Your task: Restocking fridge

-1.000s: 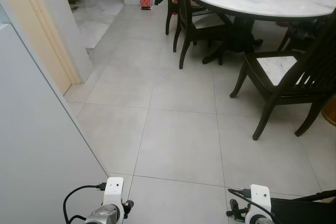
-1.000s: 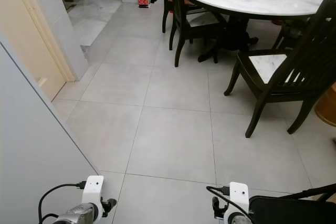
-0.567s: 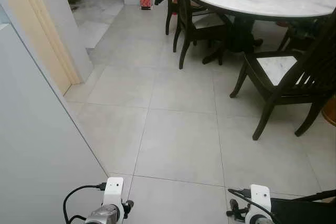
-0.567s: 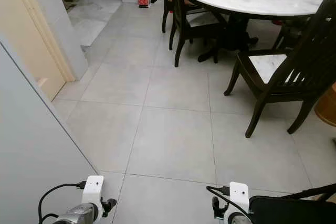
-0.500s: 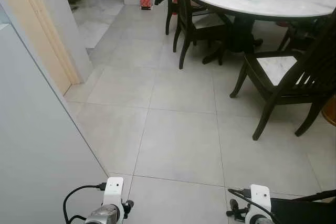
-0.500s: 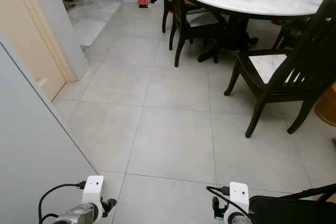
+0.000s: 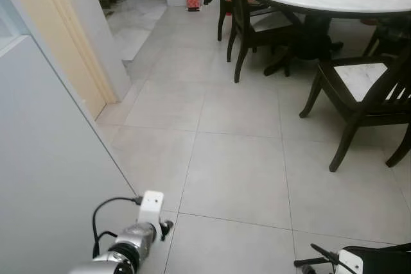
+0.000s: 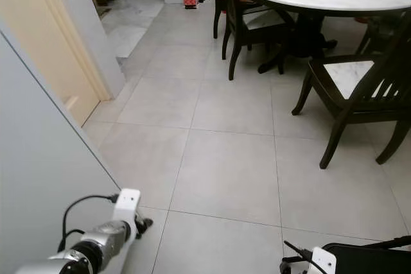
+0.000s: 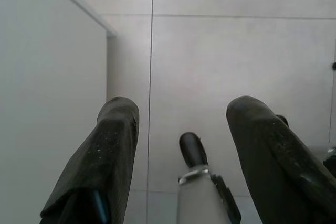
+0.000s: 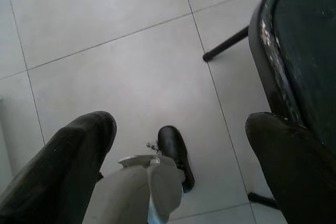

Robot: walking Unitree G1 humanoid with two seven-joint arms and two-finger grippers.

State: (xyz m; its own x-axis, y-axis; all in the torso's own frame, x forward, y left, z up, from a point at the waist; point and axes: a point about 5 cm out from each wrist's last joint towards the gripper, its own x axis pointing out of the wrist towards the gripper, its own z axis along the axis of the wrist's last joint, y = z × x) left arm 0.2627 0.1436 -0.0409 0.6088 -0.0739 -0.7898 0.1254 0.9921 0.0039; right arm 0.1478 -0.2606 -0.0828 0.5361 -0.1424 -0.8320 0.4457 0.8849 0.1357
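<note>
Transit stage, by the look of it: nothing gripped and no stock item close at hand. Left gripper [image 9: 181, 111] low at 7 o'clock, jaws spread wide with only grey floor tile [image 7: 231, 171] between them, just beside a tall white panel [image 7: 45, 158] at 9 o'clock. Probably the fridge's side or door, though not certain from here. Right gripper [image 10: 184, 124] low at 5 o'clock, jaws likewise apart and holding nothing, close beside a black round-edged seat [image 10: 299, 45].

Round white-topped surface [image 7: 347, 1] far off at 1 o'clock, ringed by dark wooden chairs [image 7: 363, 91] and carrying small items too distant to identify. Possibly the goods to be stocked, but impossible to say. Doorway [image 7: 138, 4] at 11 o'clock.

For a clean approach:
- Settle on the target first, most likely the surface at 1 o'clock.
- Keep both arms tucked low while walking.
- Steer wide of the chair legs at 2 o'clock and of the black seat at 5 o'clock.
- Hold the left jaws off the white panel to avoid scraping it.
- Stop square to the surface, near enough to reach without leaning.
</note>
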